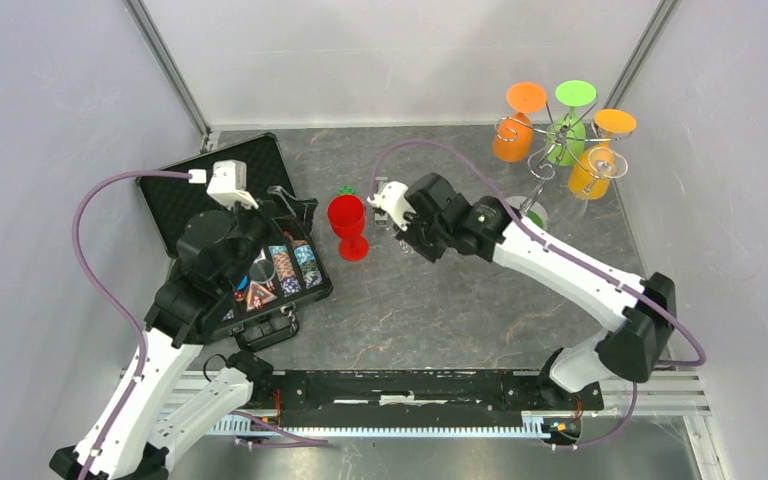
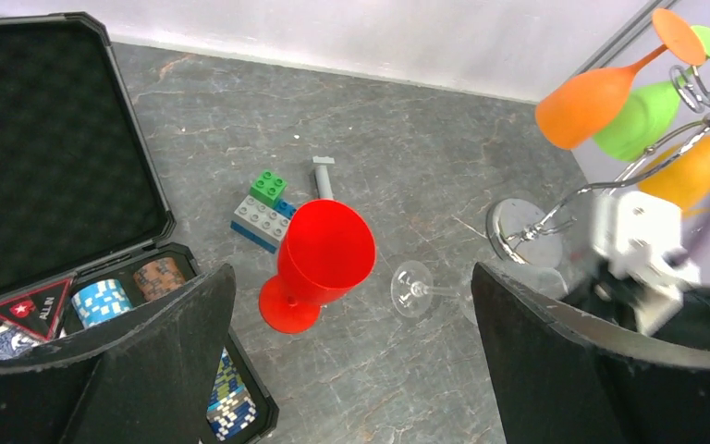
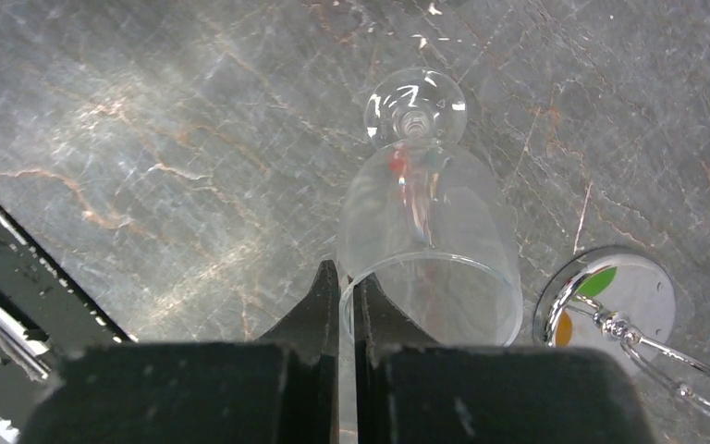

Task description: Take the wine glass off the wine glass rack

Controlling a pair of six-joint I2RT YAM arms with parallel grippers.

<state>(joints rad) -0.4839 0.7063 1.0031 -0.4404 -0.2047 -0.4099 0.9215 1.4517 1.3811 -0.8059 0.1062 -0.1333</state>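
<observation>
Right wrist view: right end effector (image 3: 345,277) clamps the rim of the clear wine glass (image 3: 425,213), foot toward the tabletop (image 3: 148,139), likely to stand it upright.

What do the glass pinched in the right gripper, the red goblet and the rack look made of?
Clear wine glass: colourless and see-through with sharp highlights; it may be glass or clear plastic, and the look cannot settle which. Red goblet: opaque, evenly coloured, with a soft sheen; likely plastic. Wine glass rack: thin silver wire and a mirror-like round base; polished or chromed metal.
</observation>
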